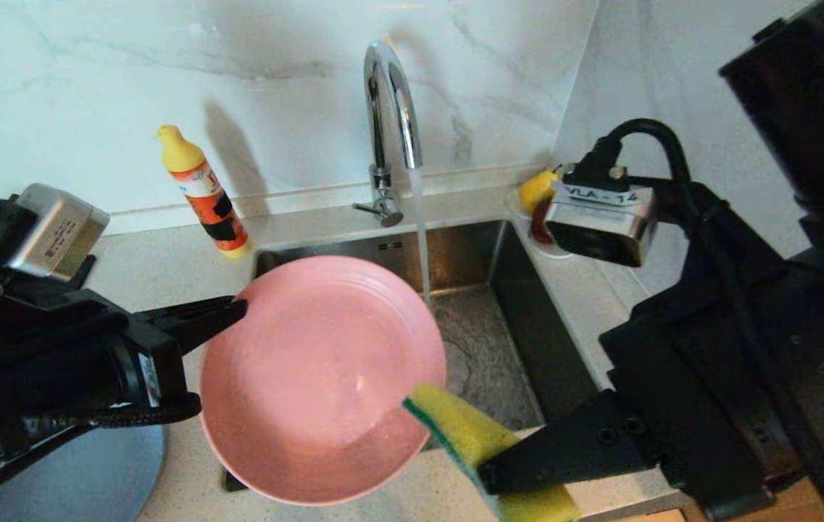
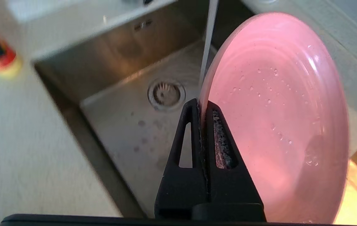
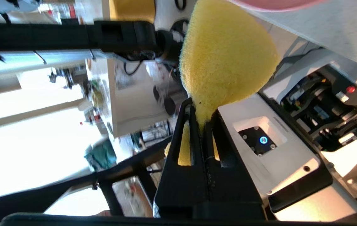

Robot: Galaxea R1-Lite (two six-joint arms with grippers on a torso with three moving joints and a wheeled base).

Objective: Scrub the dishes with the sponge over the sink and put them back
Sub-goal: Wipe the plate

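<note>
Nearest, the right pincer point(image 1: 488, 471) is clamped on the yellow sponge point(image 1: 466, 428), squeezing it thin at the waist, with the dark green scouring edge just beside the near rim of the pink plate point(image 1: 321, 377). Because the sponge is pinched so narrowly, a hard push against the plate could fold it over or drag it out of the grip, in my judgement.

The left pincer point(image 1: 238, 308) is closed on the plate's left rim, holding it tilted over the sink point(image 1: 484, 355). Only a short bite of rim sits between the fingers, and in the left wrist view the plate face is beaded with droplets. Wet and held at one edge, it may pivot or slip down into the basin if the scrubbing force lands far from the grip. Water runs from the chrome gooseneck tap point(image 1: 390, 109) just past the plate's far rim, so a small shift could send spray off the plate onto the counter point(image 1: 165, 261).

That counter is pale and speckled, and a blue-grey round dish point(image 1: 85, 471) lies at the near left. Farther back stand an orange bottle with a yellow cap point(image 1: 201, 192) and, at the right corner, a yellow pear point(image 1: 536, 190) on a small white saucer point(image 1: 546, 246). White marble-veined wall closes the back and right side.
</note>
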